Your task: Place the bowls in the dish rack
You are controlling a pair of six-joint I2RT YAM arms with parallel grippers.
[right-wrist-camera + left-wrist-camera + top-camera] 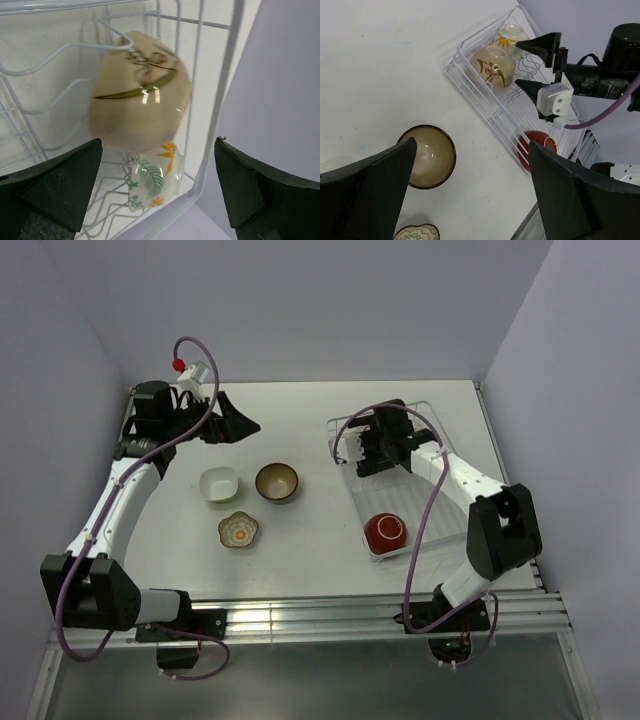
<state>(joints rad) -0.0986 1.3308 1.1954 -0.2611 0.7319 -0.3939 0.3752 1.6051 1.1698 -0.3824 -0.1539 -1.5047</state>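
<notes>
Both jaws open, empty; a tan bowl point(140, 90) in the rack point(372, 495) faces the right jaws, three bowls point(276, 482) on the surface point(300, 560).

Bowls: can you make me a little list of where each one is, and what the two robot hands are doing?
In the dish rack: red bowl, tan bowl, cream flowered bowl
On the table: white bowl, dark brown bowl, flower-shaped bowl
Left gripper: open, empty, over the table
Right gripper: open, beside the tan bowl, not gripping it
</notes>
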